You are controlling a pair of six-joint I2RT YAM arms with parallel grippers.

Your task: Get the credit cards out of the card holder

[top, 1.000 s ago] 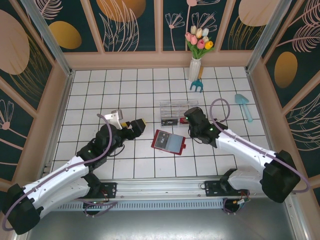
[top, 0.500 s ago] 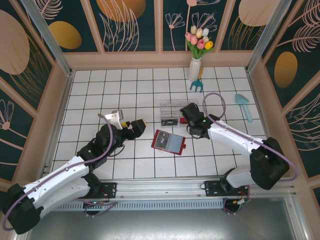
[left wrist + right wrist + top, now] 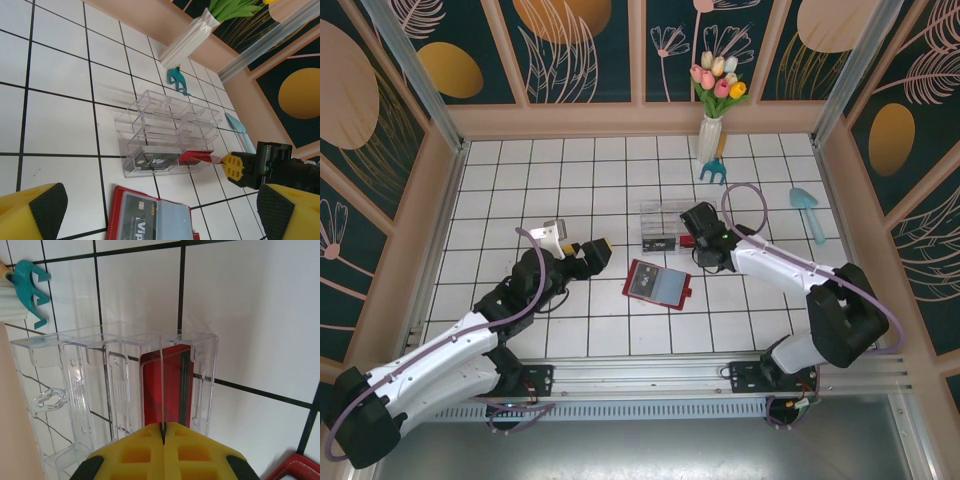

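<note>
Card holder (image 3: 115, 205) cut by left wrist view's bottom edge.

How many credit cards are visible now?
4: a black card and a red card in the clear box, another card pinched in the right hand at that box's end, a dark card in the card holder. More may be hidden in its pockets.

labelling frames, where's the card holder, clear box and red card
card holder (image 3: 670, 288): top view, grey inside face
clear box (image 3: 165, 117): left wrist view, middle compartment
red card (image 3: 172, 385): right wrist view, its face

Tiled table (image 3: 520, 180); card holder (image 3: 658, 285), box (image 3: 660, 215), vase (image 3: 709, 138)
</note>
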